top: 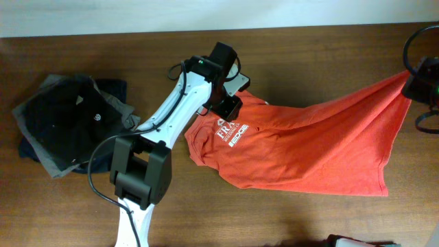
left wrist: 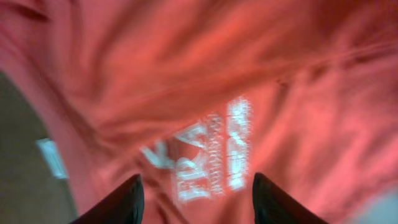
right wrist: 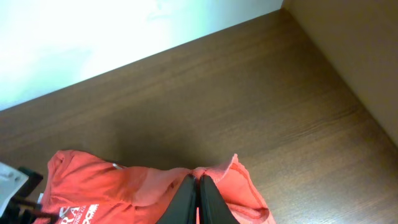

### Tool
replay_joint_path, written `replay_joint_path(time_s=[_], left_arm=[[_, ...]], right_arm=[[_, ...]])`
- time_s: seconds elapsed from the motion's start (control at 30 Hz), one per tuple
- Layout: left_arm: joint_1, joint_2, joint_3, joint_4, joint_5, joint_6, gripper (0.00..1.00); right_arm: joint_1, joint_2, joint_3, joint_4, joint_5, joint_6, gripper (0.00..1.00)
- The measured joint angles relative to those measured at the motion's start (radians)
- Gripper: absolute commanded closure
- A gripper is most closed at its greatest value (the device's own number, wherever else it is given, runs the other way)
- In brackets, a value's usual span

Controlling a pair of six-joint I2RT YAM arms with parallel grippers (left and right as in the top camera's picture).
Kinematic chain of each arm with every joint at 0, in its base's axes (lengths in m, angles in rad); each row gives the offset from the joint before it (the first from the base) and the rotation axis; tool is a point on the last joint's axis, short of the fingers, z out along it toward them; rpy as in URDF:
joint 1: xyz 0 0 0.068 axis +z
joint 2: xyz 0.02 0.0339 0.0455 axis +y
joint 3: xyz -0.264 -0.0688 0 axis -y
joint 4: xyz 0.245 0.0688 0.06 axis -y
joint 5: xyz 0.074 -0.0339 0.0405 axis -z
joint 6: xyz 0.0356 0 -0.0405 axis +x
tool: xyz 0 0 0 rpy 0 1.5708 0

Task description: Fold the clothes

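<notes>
your right gripper (right wrist: 198,188) is clamped on the red-orange shirt (top: 309,144) at the right edge of the table (top: 288,48); left gripper (left wrist: 196,186) hangs jaws apart over the lettering (left wrist: 211,155). pull more and, unpinned, it'll probably drag.

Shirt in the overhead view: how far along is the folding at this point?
Done: nothing is folded yet. The red-orange shirt lies open on the table, white lettering up. In hand: the right hand is shut on the shirt's edge, holding it stretched toward the right side; the left hand is open above the lettering. Left: every fold.
</notes>
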Motion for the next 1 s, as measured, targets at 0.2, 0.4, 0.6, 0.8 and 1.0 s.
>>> replay_joint_path(time_s=[0.2,0.4,0.6,0.8,1.0], left_arm=[[0.043,0.002,-0.043,0.092,-0.094,-0.002,0.44],[0.083,0.028,-0.043,0.109,-0.092,-0.005,0.48],[0.080,0.126,-0.044,0.108,-0.042,-0.010,0.60],[0.081,0.140,-0.048,0.106,-0.020,-0.015,0.98],[0.086,0.140,-0.015,0.035,-0.014,-0.012,1.00]], right_arm=[[0.000,0.000,0.000,0.001,0.000,0.000,0.95],[0.000,0.000,0.000,0.001,0.000,0.000,0.95],[0.000,0.000,0.000,0.001,0.000,0.000,0.95],[0.000,0.000,0.000,0.001,0.000,0.000,0.96],[0.000,0.000,0.000,0.000,0.000,0.000,0.95]])
